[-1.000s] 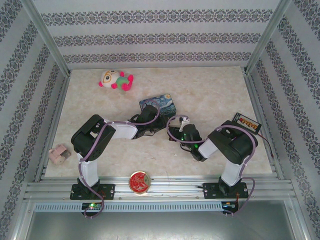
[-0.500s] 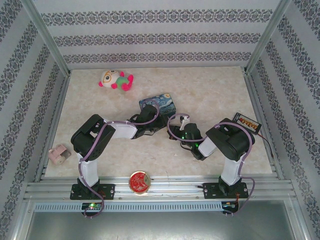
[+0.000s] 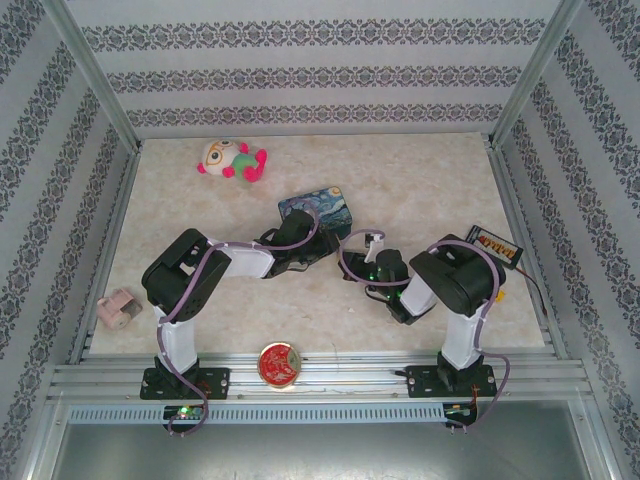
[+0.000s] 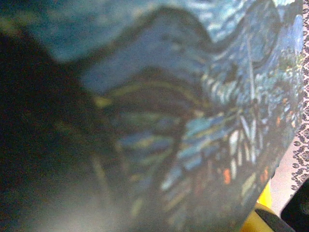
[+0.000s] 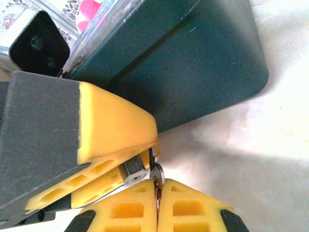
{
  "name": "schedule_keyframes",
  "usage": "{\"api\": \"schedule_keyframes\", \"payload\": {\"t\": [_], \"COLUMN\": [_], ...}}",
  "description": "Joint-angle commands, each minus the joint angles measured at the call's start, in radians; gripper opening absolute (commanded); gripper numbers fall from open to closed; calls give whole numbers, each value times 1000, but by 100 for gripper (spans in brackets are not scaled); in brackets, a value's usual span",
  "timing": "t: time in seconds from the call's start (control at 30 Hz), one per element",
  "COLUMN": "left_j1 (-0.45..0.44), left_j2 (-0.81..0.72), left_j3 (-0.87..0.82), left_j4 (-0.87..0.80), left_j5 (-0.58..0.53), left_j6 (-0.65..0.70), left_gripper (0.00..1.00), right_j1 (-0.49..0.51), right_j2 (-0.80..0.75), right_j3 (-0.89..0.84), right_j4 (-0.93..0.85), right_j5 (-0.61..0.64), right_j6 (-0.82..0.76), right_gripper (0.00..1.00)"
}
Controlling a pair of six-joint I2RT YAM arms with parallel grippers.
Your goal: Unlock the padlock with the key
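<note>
metal meets metal low in the right wrist view: the right gripper [image 5: 157, 187] has its two yellow fingers pressed flat together on the key [image 5: 156, 175], a thin silvery sliver that stands up out of the seam between them. its tip reaches the padlock [image 5: 133, 171], a small grey block with a bright edge. the padlock sits pinched between the yellow fingers of the left gripper [image 5: 147, 155], which comes in from the left with its jaws closed down on it. key and padlock touch, though i cannot tell whether the key is in the keyhole.

just behind both grippers lies the blue painted tin [image 5: 193, 63], its dark side wall close to the left fingers and its base on the pale table [image 3: 420, 190]. from above, the two arms meet at the near right corner of the tin, around the middle of the table. a plush toy [image 3: 232, 160] lies well apart at the far left, and a round red tin [image 3: 279, 363] sits at the near edge.
</note>
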Motion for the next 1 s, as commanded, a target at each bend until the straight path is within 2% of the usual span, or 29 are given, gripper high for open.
{"api": "schedule_keyframes", "payload": {"t": [0.0, 0.47, 0.97], "left_j1": [4, 7, 13], "left_j2": [-11, -18, -18], "left_j3": [-8, -14, -14], "left_j4": [58, 74, 67], "left_j5": [39, 13, 8], "left_j6": [-29, -46, -60], "left_gripper": [9, 9, 9], "right_j1": [-6, 9, 64], "right_j2": [23, -2, -18], "right_j3": [34, -70, -77], "right_j4": [71, 72, 72], "right_j5": [-43, -21, 43], "right_j6": [-9, -17, -25], "right_gripper": [0, 0, 0]}}
